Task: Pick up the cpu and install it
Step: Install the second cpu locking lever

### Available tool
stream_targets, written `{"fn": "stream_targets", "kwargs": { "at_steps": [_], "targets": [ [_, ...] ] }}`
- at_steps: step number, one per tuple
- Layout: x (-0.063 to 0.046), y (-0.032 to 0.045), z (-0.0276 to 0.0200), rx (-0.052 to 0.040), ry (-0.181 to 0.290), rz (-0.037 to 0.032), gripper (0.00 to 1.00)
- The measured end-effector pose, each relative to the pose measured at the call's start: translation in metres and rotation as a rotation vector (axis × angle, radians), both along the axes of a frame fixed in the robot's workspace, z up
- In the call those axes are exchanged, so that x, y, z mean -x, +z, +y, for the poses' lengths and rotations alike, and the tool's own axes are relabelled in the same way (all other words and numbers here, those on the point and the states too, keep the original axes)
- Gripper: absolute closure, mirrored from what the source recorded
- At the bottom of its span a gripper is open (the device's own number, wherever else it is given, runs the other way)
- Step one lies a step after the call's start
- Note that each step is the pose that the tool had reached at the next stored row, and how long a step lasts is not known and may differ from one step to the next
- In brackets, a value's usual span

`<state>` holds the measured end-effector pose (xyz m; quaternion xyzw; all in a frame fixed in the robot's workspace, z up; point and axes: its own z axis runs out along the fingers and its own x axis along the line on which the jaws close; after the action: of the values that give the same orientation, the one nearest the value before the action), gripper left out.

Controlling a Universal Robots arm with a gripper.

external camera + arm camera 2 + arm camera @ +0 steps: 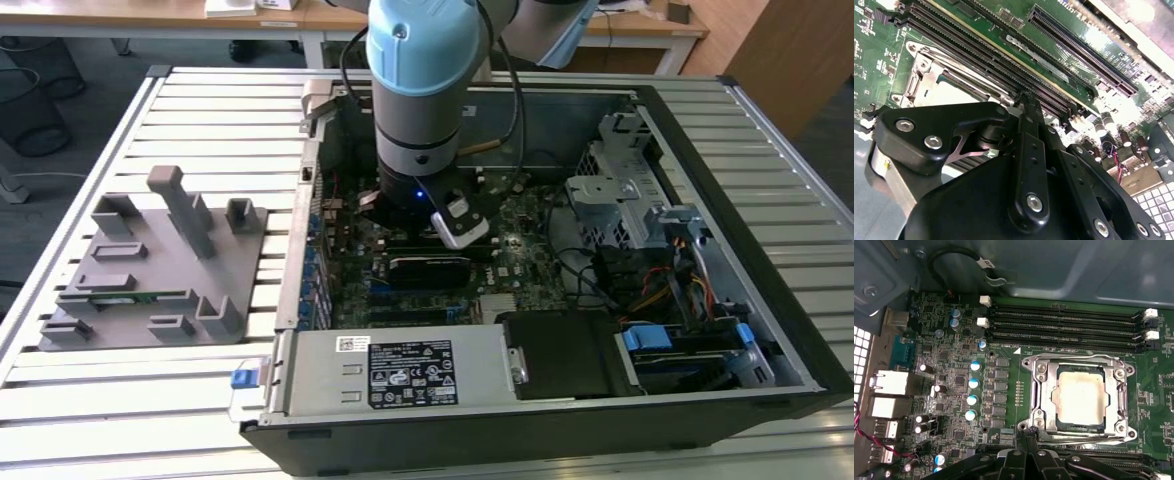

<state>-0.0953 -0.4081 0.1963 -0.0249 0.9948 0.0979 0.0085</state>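
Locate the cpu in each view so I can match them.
Exterior view: hidden beneath the arm.
First wrist view: the cpu sits inside the socket frame, beside the memory slots.
Second wrist view: the cpu lies just beyond the gripper.
Shared landmark: the memory slots, in both wrist views.

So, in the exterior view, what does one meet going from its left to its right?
Grey fixture block → open computer case's side wall → robot arm over the motherboard → silver drive cage → blue latch near the case's far wall.
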Motion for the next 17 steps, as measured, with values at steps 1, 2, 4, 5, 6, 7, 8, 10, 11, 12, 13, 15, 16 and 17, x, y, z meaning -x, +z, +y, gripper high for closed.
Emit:
{"fn": "stream_targets", "kwargs": {
  "at_steps": [1,2,4,5,6,7,8,10,11,12,13,15,16,17],
  "targets": [
    [0.0,-0.0001,0.0001,-0.0022,0.0,0.0,0.89],
    [0.0001,-0.0002,0.0002,-0.0047,0.0,0.0,0.89],
    [0.0001,-0.0007,0.0004,-0.008,0.0,0.0,0.89],
    [0.0,-0.0011,0.0005,-0.0085,0.0,0.0001,0.89],
    [-0.0001,-0.0017,0.0007,-0.0098,0.0,-0.0003,0.89],
    [-0.0001,-0.0023,0.001,-0.0108,0.0,-0.0004,0.89],
    [0.0,-0.0025,0.001,-0.0107,0.0,-0.0001,0.89],
    [0.0001,-0.0029,0.0011,-0.0112,0.0,0.0002,0.89],
    [0.0001,-0.0029,0.0012,-0.0114,0.0,0.0003,0.89],
    [0.0001,-0.0029,0.0012,-0.0118,0.0,0.0002,0.89],
    [0.0001,-0.003,0.0013,-0.0123,0.0,-0.0001,0.89],
    [0.0001,-0.0025,0.0014,-0.0131,0.0,-0.0004,0.89],
    [0.0001,-0.0024,0.0015,-0.0135,0.0,-0.0005,0.89],
    [0.0001,-0.0023,0.0014,-0.0135,0.0,-0.0005,0.89]
  ]
}}
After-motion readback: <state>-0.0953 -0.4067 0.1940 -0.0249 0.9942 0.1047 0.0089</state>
